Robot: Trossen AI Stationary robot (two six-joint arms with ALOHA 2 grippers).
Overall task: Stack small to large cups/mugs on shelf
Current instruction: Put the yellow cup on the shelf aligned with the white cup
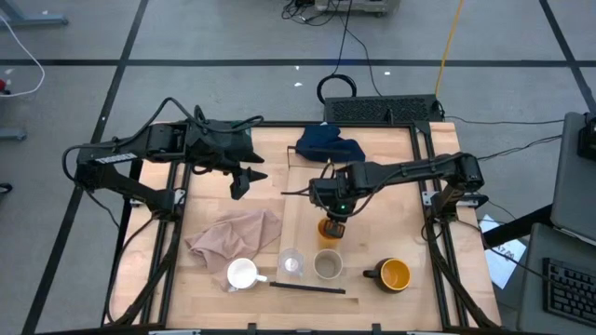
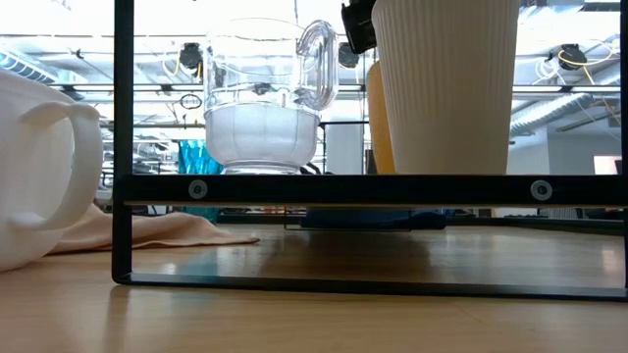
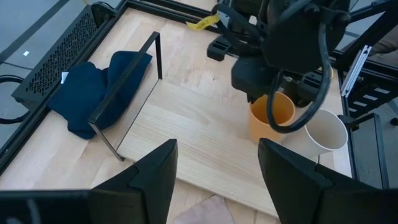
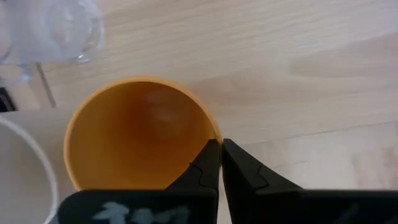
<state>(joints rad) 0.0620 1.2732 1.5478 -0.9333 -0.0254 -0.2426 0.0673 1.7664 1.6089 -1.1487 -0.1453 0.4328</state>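
Note:
On the shelf, a pale board in a black frame, stand a tiny clear cup, a beige cup and a small orange cup. My right gripper is over the orange cup, shut on it. A white mug and a dark yellow-lined mug stand on the table on either side of the shelf's near end. My left gripper hangs open and holds nothing, high over the table's far left part. My right gripper pinches the orange cup's rim, one finger inside the cup and the other outside. The fingers come from above, pointing steeply down. The cup is upright; whether its base rests on the shelf I cannot tell.
A pink cloth lies crumpled left of the shelf, a dark blue cloth at its far end. A dark strip runs along the shelf's near end. The black frame's upright rises at the far end.

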